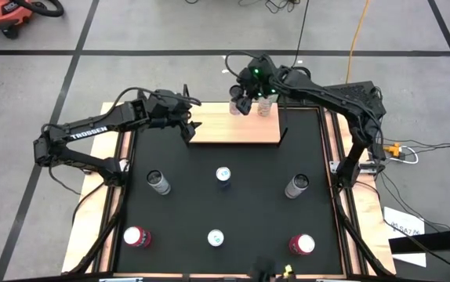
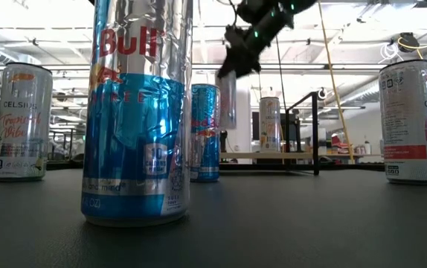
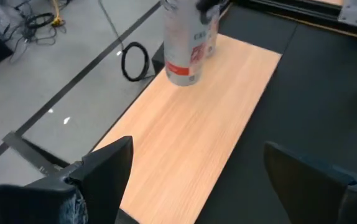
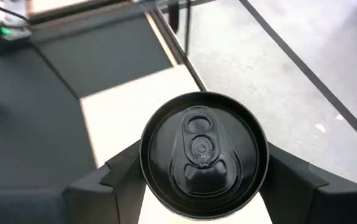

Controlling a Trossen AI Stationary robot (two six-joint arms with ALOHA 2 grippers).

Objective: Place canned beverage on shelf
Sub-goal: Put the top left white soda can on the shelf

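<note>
The shelf [image 1: 237,127], a light-wood board with black brackets, lies at the far side of the black mat. One can [image 1: 266,106] stands on its far edge. My right gripper [image 1: 243,100] is shut on a white can with a red band [image 3: 181,46], held above the shelf's far edge beside the standing can. In the low view this can [image 2: 227,97] hangs clear of the board. My left gripper [image 3: 209,180] is open with nothing between its fingers, at the shelf's left end [image 1: 187,125]. My right gripper pinches the can between its two fingers, one on each opposite side of the upper wall [image 4: 146,180] just below the black lid [image 4: 203,149]. The fingers slant down from the far right. The can hangs roughly upright, lifted clear of the shelf.
Several more cans stand on the mat: a silver one [image 1: 158,182], a blue one [image 1: 223,175], a grey one [image 1: 296,186] and three along the near edge [image 1: 215,237]. Wooden strips edge the table [image 1: 331,141].
</note>
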